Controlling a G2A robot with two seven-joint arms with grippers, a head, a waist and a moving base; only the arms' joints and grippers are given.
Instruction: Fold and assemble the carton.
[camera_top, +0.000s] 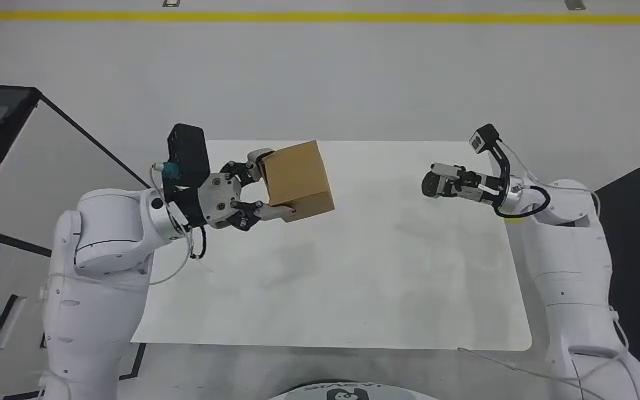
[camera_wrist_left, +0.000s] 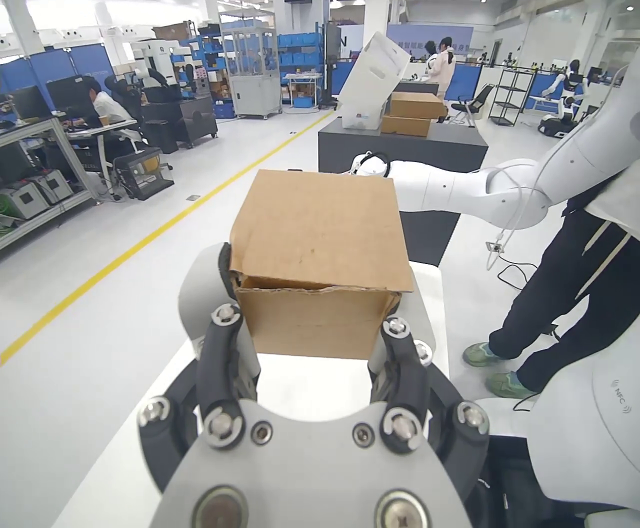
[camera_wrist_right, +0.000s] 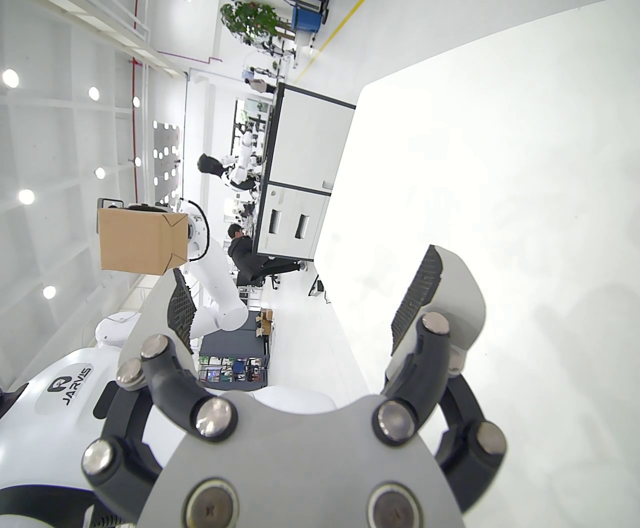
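Left gripper (camera_top: 265, 187) has the cardboard carton (camera_top: 298, 178), fingers clamped on opposite side walls at one end of the box. The left wrist view makes it plain: the pale fingers (camera_wrist_left: 200, 290) press in from both sides of the near face, and the left gripper (camera_wrist_left: 307, 320) grips the carton (camera_wrist_left: 320, 235) squarely.

The box is up in shape. The top panel lies flat and overhangs the near wall, with a ragged cardboard edge and a thin dark gap just beneath it. Every face on show is plain brown.

From above, the carton sits over the far left part of the white table (camera_top: 400, 300), turned at a slant to the table's edges. In the right wrist view the carton (camera_wrist_right: 140, 240) is lifted clear of the table (camera_wrist_right: 500, 150).

Over on the other side, the right gripper (camera_top: 428, 183) hangs above the right part of the table, well apart from the box. Its own camera shows the right gripper (camera_wrist_right: 305, 280) spread wide, ribbed dark pads (camera_wrist_right: 417, 287) facing inward with only air between them.
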